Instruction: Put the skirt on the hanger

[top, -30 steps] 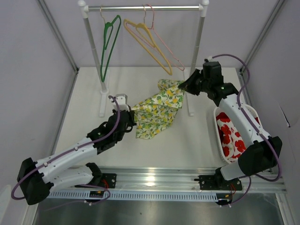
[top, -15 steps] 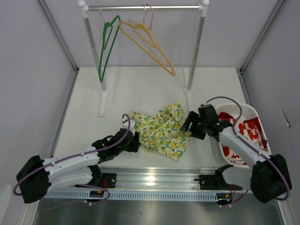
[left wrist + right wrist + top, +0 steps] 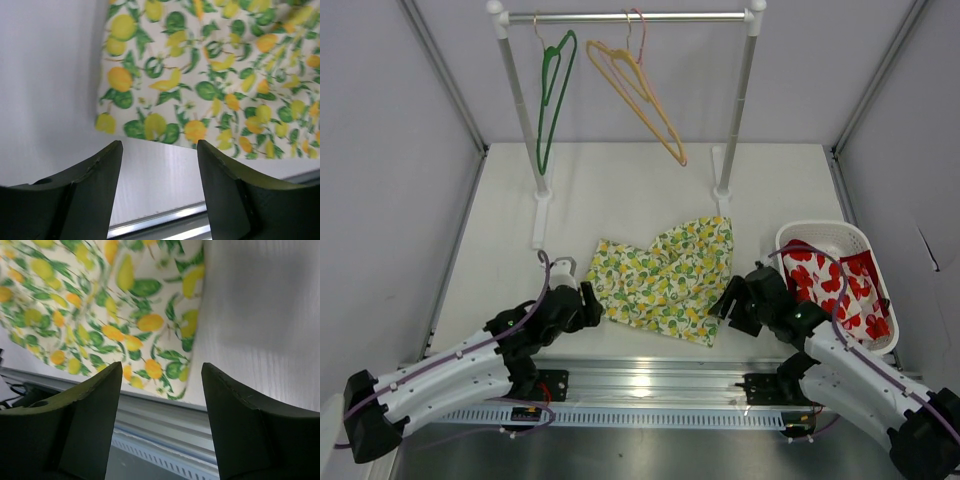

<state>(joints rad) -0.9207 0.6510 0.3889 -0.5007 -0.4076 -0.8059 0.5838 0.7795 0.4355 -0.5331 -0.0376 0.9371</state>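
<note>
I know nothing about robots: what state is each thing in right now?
Skirt, lying spread on the table, not held.
Green hanger, on the rail, empty.
Yellow hanger, on the rail, empty.
Basket, holds red-flowered cloth.
Left gripper, open, empty.
Right gripper, open, empty.

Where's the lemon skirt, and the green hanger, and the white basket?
lemon skirt [image 3: 665,280]: top view, middle of the cloth lying spread on the table.
green hanger [image 3: 540,160]: top view, its low end, hanging from the rail.
white basket [image 3: 820,226]: top view, its far rim.
</note>
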